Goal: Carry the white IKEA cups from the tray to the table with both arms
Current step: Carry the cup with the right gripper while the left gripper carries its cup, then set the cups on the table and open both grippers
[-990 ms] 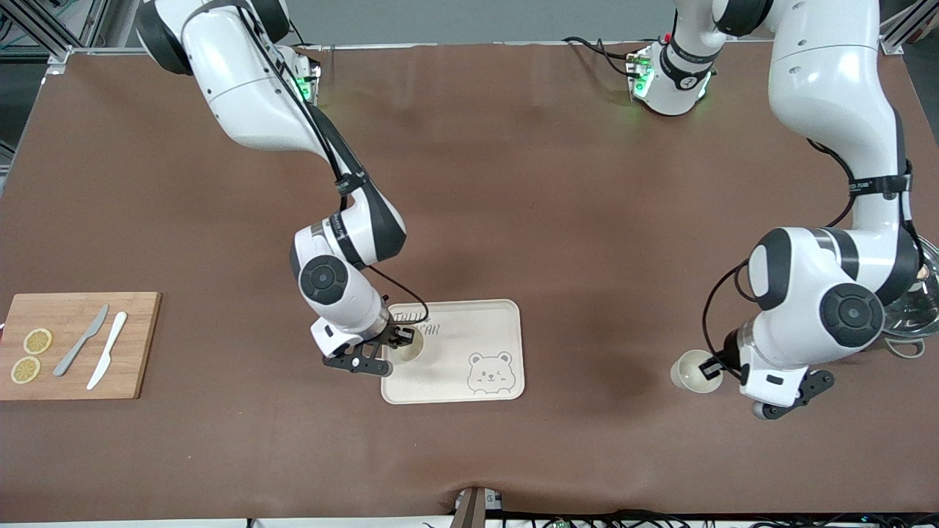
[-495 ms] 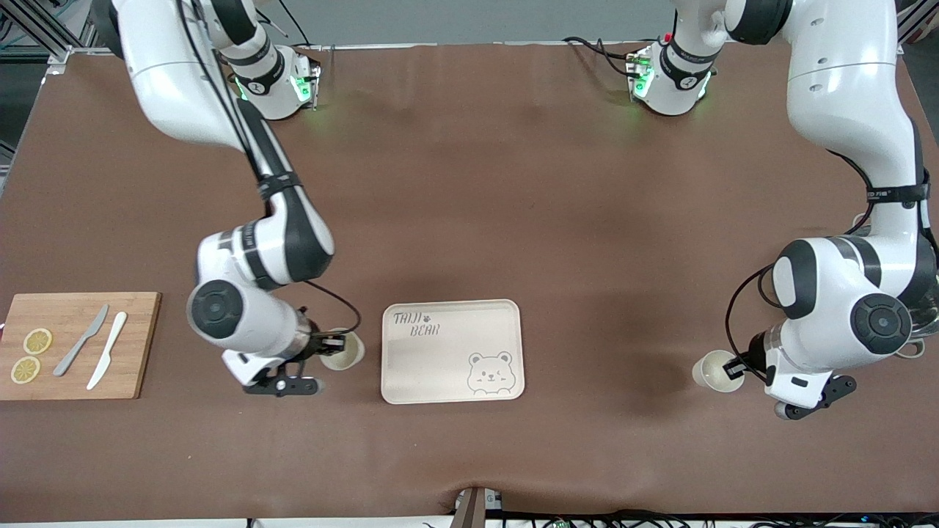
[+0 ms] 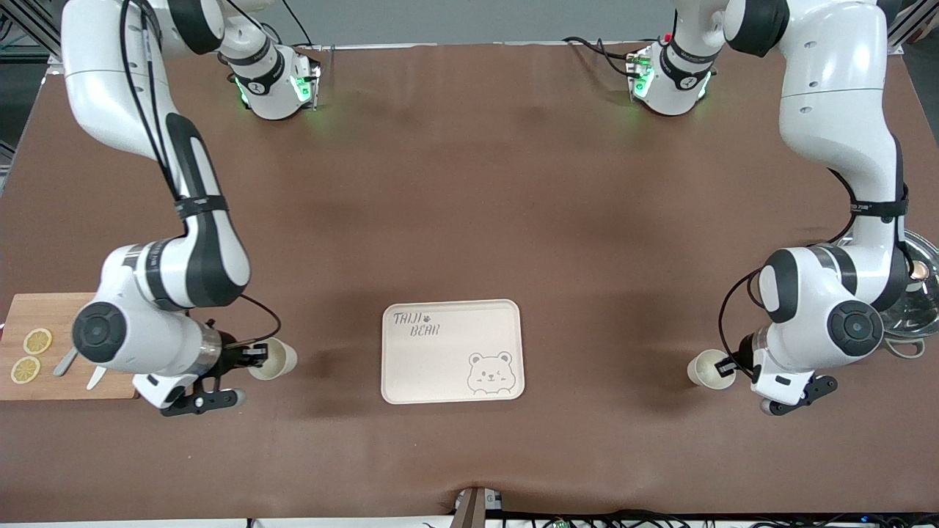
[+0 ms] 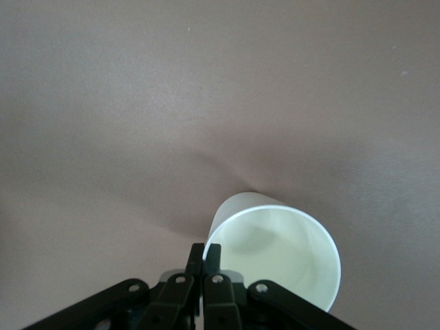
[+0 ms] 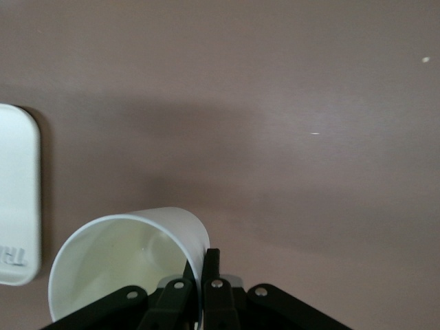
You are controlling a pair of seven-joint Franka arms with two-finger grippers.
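My right gripper [image 3: 253, 358] is shut on the rim of one white IKEA cup [image 3: 277, 359]. It holds the cup over the brown table, between the bear-printed tray [image 3: 452, 350] and the cutting board. In the right wrist view the fingers [image 5: 213, 265] pinch the cup's wall [image 5: 124, 261], and the tray's edge [image 5: 17, 199] shows beside it. My left gripper [image 3: 726, 365] is shut on the rim of the second cup [image 3: 704, 368], toward the left arm's end of the table. In the left wrist view the fingers [image 4: 196, 258] clamp that cup [image 4: 282, 254].
A wooden cutting board [image 3: 44, 323] with two lemon slices [image 3: 37, 341] and two knives lies at the right arm's end, partly hidden by the right arm. A metal bowl [image 3: 917, 293] sits at the left arm's end, by the table edge.
My right gripper has carried its cup off the tray and away toward the cutting board. My left gripper has lowered its cup toward the table.
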